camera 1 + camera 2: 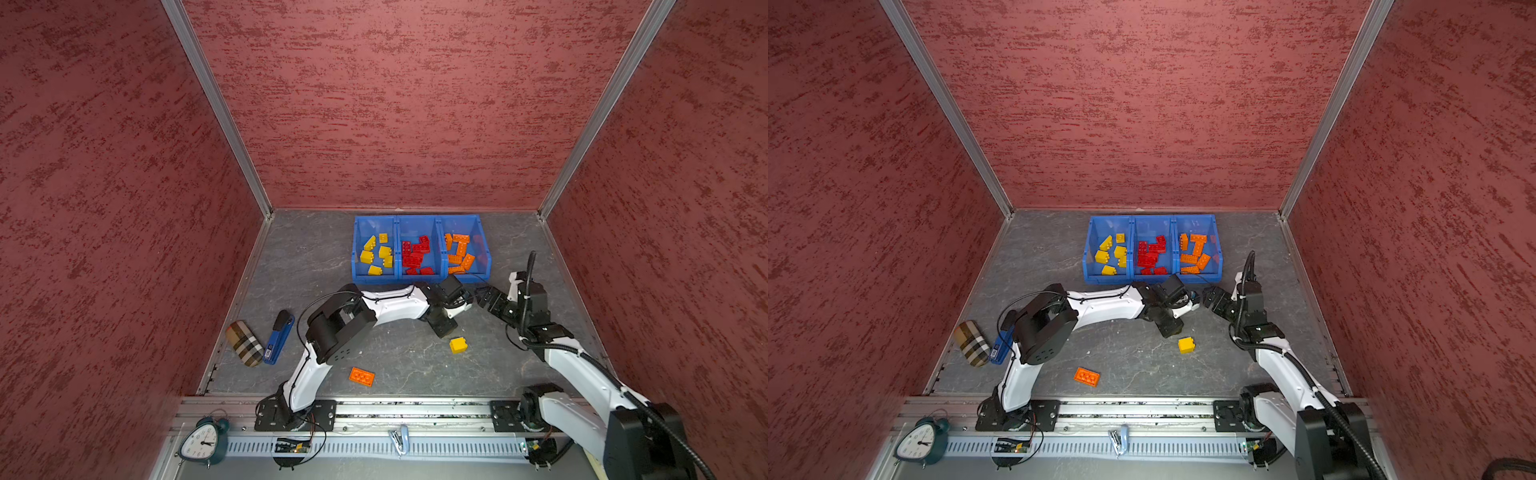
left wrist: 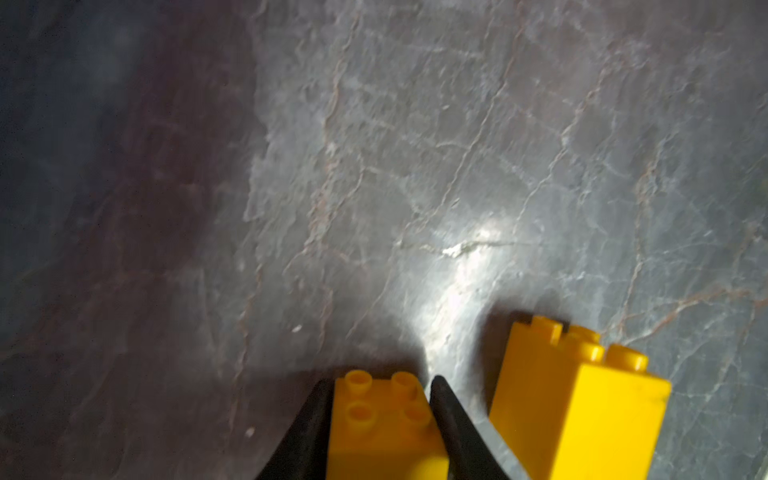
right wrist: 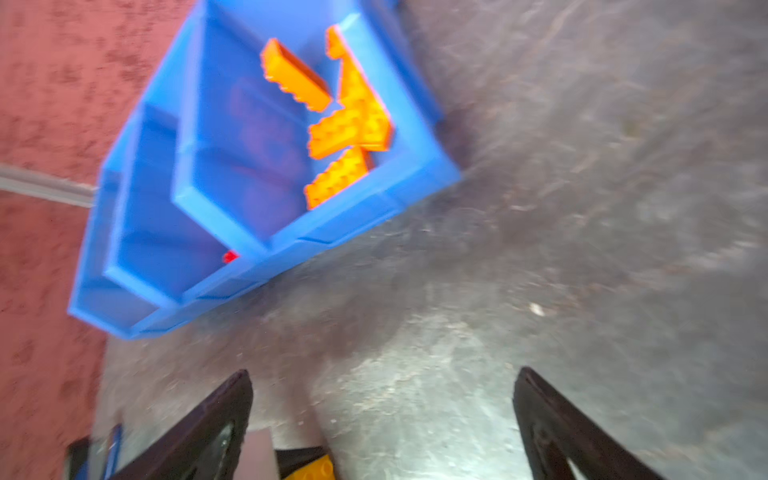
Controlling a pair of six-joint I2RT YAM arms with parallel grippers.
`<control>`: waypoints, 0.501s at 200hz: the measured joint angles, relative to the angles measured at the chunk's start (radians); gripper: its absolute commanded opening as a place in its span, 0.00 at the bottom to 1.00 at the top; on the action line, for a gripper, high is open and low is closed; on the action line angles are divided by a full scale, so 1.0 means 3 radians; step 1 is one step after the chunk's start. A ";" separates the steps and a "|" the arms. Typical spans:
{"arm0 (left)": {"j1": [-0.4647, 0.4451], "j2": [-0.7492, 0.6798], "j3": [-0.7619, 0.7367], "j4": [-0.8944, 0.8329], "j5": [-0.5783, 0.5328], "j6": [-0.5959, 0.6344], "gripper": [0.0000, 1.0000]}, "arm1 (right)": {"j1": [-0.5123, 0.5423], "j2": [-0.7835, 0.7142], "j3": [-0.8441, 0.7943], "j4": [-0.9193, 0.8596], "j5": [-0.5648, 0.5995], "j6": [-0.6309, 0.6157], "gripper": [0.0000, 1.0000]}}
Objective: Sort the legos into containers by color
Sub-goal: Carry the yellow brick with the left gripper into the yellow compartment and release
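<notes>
Left hand (image 2: 382,381) clamped on small yellow brick (image 2: 384,424); right hand (image 3: 384,371) spread wide, holding nothing, near the containers (image 3: 353,220).

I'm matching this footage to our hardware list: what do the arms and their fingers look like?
The left arm and right arm have white links with bulky black joints. A thin black cable loops along the left; a thick ribbed black hose runs along the right. The fingers are black, tapering wedges.
</notes>
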 measured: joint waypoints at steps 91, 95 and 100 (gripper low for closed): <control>0.0791 -0.1611 -0.1062 0.0495 -0.0351 -0.0807 0.28 | 0.0810 0.0787 0.0252 0.0734 -0.0617 -0.0197 0.99; 0.0849 -0.1634 -0.1068 0.0516 -0.0379 -0.0829 0.28 | 0.0842 0.0823 0.0285 0.0735 -0.0612 -0.0211 0.99; 0.0908 -0.1647 -0.1069 0.0542 -0.0425 -0.0849 0.28 | 0.0880 0.0865 0.0331 0.0738 -0.0605 -0.0226 0.99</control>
